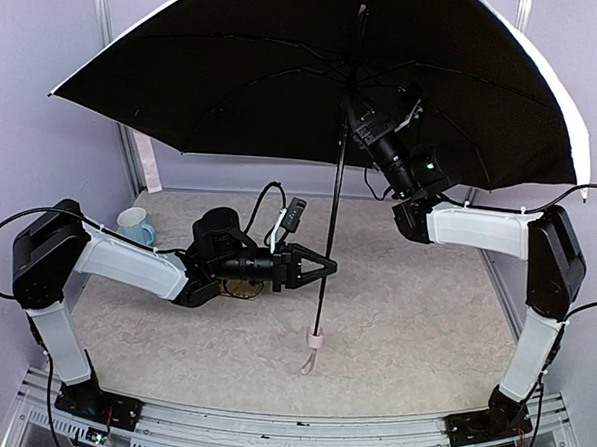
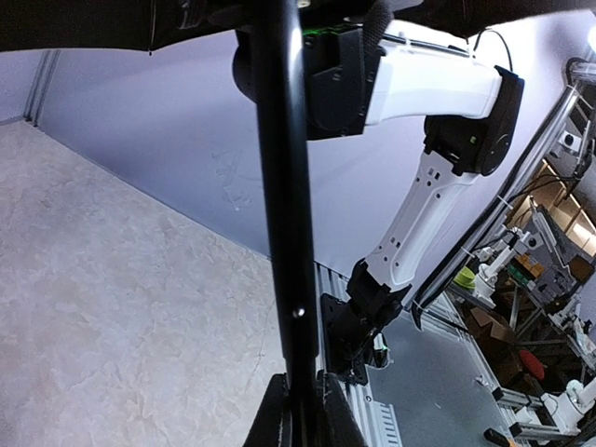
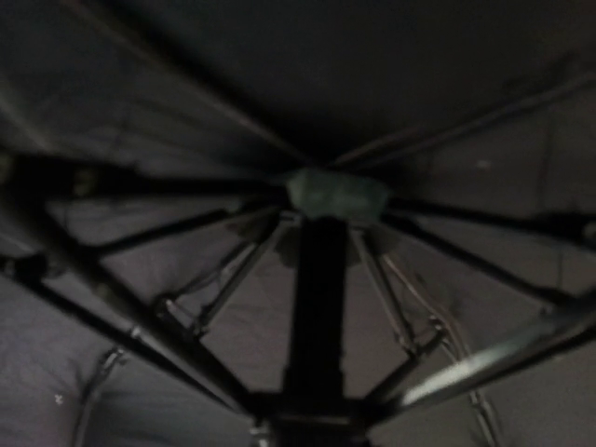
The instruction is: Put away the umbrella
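No readable text, label or number anywhere.

One umbrella, with one shaft and one strap loop at its lower end. One mug, at the far left corner of the one table. One flat yellowish round thing toward the table's left edge, possibly a woven mat, mostly hidden under an arm. Two grippers: the left gripper and the right gripper. One pale strip on the back wall.
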`<state>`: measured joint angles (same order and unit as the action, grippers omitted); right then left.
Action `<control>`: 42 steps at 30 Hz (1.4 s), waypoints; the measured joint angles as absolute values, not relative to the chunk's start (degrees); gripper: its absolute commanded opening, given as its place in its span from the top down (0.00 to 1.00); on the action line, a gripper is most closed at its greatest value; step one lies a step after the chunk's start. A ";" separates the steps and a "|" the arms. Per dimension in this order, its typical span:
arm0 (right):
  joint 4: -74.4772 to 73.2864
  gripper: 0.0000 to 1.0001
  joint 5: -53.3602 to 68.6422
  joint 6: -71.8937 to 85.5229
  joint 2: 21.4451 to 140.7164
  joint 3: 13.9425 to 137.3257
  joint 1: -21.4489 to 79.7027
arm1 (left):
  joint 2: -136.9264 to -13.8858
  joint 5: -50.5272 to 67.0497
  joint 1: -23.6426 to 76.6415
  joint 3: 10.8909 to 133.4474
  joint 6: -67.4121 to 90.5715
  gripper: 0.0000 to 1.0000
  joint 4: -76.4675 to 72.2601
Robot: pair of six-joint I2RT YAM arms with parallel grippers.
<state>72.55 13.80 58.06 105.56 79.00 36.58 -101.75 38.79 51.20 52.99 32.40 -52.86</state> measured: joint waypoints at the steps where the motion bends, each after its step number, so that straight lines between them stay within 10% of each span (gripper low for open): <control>1: 72.55 0.98 13.63 58.48 105.30 78.63 36.60 | -101.75 38.41 51.13 52.99 32.16 1.00 -52.47; 6: 73.30 1.00 13.47 57.65 104.36 77.28 36.49 | -101.71 38.50 51.09 52.95 31.00 1.00 -52.10; 10: 74.15 0.62 13.34 56.55 103.57 75.85 36.32 | -101.65 38.57 51.09 52.73 30.44 1.00 -51.86; 14: 75.77 0.52 13.02 55.48 103.42 75.61 35.94 | -101.62 38.76 51.16 52.60 30.00 1.00 -51.86; 35: 75.88 0.43 17.02 58.87 104.97 79.05 35.22 | -100.86 38.79 51.20 52.60 28.84 1.00 -52.16; 42: 75.09 0.69 17.65 59.96 105.25 79.02 35.24 | -100.86 38.59 51.20 52.60 29.10 1.00 -51.72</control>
<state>75.09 17.65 59.96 105.25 79.02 35.24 -100.86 38.59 51.20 52.60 29.10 -51.72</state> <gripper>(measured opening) 0.344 0.039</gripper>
